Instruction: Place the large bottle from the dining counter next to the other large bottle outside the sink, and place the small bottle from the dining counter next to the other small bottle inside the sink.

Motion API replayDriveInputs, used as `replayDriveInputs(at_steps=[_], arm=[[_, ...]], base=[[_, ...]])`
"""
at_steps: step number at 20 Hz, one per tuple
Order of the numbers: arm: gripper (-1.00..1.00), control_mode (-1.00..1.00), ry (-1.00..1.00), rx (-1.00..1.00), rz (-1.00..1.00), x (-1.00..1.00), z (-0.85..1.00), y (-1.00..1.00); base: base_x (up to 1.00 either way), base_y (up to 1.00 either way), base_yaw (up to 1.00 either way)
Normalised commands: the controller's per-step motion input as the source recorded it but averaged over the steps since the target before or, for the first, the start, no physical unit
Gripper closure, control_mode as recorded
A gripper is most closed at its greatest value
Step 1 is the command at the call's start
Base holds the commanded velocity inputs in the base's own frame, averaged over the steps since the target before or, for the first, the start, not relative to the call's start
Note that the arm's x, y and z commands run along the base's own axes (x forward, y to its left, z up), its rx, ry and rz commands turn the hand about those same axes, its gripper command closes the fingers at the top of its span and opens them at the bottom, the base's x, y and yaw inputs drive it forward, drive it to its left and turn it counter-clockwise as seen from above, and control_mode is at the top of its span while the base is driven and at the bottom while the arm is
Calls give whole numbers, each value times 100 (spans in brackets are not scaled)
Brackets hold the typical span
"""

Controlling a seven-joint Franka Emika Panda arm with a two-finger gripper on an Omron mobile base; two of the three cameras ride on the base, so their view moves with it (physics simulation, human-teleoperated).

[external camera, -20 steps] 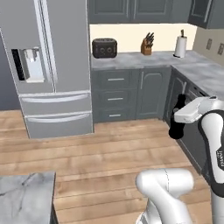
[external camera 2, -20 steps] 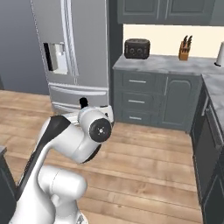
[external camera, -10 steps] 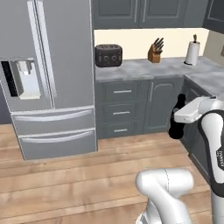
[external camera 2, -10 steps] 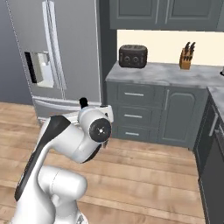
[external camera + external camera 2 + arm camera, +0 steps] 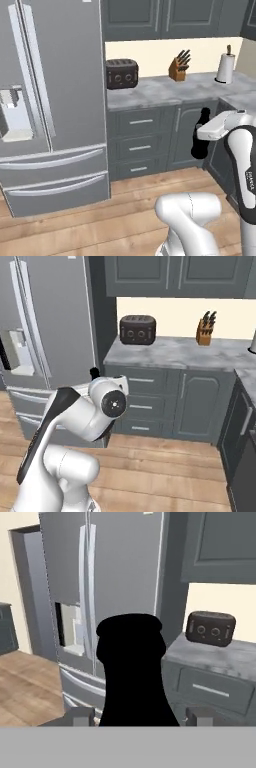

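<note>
A black bottle (image 5: 201,141) hangs upright in mid-air over the wooden floor, with my gripper (image 5: 203,134) shut on it. From the hand camera the bottle (image 5: 132,672) rises as a dark silhouette between the two fingertips (image 5: 80,716), with my gripper (image 5: 140,717) closed around its middle. Its cap (image 5: 93,372) pokes up behind my arm in the right base view. I cannot tell its size class from here. The sink and the dining counter are out of view.
A steel fridge (image 5: 50,100) stands ahead on the left. Beside it a grey counter (image 5: 165,92) over drawers carries a black toaster (image 5: 121,73), a knife block (image 5: 179,66) and a paper towel roll (image 5: 225,67). Cabinets run along the right.
The whole picture has shifted: the base has driven closer to the fridge and counter, which now loom larger. The arm's pose and its hold on the bottle are unchanged.
</note>
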Motion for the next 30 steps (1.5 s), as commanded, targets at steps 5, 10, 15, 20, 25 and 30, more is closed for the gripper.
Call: replayDriveInputs(at_steps=[5,10,15,20,25,30], arm=[[100,100,0,0,0,0,0,0],[100,100,0,0,0,0,0,0],[100,100,0,0,0,0,0,0],[100,100,0,0,0,0,0,0],[100,100,0,0,0,0,0,0],[100,100,0,0,0,0,0,0]], base=[[6,0,-49],[0,0,-50],[0,0,-50],[0,0,-50],[0,0,-50],[0,0,-50]])
